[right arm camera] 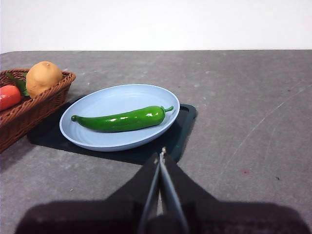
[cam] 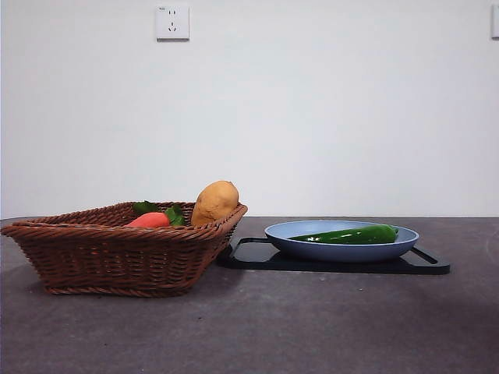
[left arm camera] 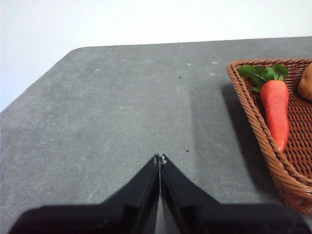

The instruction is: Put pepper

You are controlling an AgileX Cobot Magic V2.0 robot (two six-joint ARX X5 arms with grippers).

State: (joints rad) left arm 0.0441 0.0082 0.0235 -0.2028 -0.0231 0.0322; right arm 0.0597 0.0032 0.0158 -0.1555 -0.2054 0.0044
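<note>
The long glossy green pepper (cam: 348, 235) (right arm camera: 122, 119) lies on its side in a pale blue plate (cam: 312, 248) (right arm camera: 112, 100). That plate rests on a black board (cam: 257, 255) (right arm camera: 183, 131). My right gripper (right arm camera: 161, 155) is shut and empty, hovering a short way back from the plate's near rim. Over bare table beside the basket, my left gripper (left arm camera: 159, 158) is also shut, holding nothing. Neither arm shows in the front view.
A brown wicker basket (cam: 117, 253) (left arm camera: 253, 117) (right arm camera: 29, 114) stands left of the plate, touching the board's corner. It holds an orange-red carrot with green leaves (cam: 150, 220) (left arm camera: 275, 109) and a tan potato (cam: 214, 202) (right arm camera: 43, 77). The grey table (cam: 327, 327) ends near a white wall.
</note>
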